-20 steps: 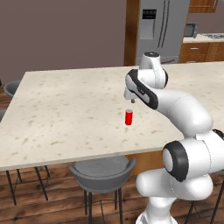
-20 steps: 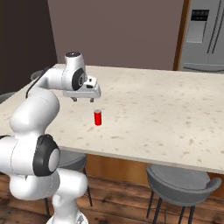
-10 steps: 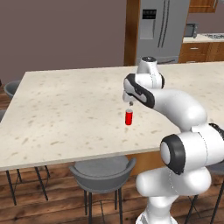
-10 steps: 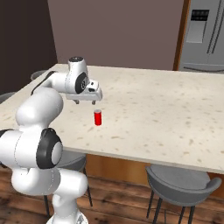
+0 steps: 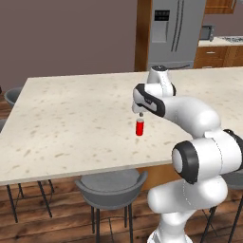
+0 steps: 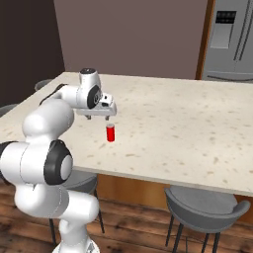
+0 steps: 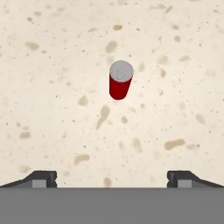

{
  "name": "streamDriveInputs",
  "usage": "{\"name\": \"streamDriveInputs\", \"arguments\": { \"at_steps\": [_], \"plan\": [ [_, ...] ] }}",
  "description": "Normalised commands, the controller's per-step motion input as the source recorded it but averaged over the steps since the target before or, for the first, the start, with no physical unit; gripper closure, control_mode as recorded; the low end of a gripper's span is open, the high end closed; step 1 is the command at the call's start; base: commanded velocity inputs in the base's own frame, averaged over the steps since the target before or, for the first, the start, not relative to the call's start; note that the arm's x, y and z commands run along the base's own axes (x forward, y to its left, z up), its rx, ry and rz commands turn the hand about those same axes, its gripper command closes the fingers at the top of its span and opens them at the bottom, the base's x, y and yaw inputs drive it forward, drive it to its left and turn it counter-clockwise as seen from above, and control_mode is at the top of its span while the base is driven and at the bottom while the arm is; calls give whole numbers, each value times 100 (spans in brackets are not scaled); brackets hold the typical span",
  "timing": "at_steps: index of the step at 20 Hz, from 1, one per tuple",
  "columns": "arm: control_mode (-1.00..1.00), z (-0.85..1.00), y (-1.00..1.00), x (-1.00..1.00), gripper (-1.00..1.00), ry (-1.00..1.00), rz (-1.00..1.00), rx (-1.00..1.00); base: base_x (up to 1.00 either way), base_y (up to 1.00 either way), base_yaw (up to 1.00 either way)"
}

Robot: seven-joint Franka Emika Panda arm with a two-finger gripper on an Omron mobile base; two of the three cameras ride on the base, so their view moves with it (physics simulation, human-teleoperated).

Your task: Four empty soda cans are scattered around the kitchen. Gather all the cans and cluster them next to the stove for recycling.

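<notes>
A small red round soda can with a silvery top (image 7: 120, 80) stands upright on the pale speckled stone counter (image 5: 71, 118). It sits just below the pincer (image 5: 141, 114), a bit ahead of where the pincer points, and nothing touches it. From the hand view the can is up the middle of the picture, past the two dark finger tips (image 7: 41, 178), which stand far apart at the bottom corners. So the pincer is wide open and holds nothing.

The pincer points straight down at the counter, likely so its two fingers can drop on either side of the can. It is open wide so the can will fit between them. The can stands up, which makes it easy to grab by its round sides.

The white arm with dark joints (image 6: 54, 111) reaches out over the counter from the robot's base. Below the pincer and nearer the robot, a grey round stool (image 5: 110, 190) is tucked under the counter edge. Another grey stool (image 6: 205, 210) sits off to the right side. Far past the pincer, against the back wall, stands a tall silver fridge (image 5: 173, 33).

This looks like an early step: the can is not yet picked up. The pincer may need to move forward a little and then go down. If it comes down off centre, a finger could knock the can over.
</notes>
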Motion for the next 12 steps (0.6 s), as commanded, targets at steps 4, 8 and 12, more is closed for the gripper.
{"name": "streamDriveInputs", "arguments": {
  "at_steps": [4,8,12],
  "plan": [
    [-100,-18,0,17,-100,0,0,0,0,0,0],
    [-100,-18,0,19,-100,0,0,0,0,0,0],
    [-100,-17,0,15,-100,0,0,0,0,0,0]
  ]
}}
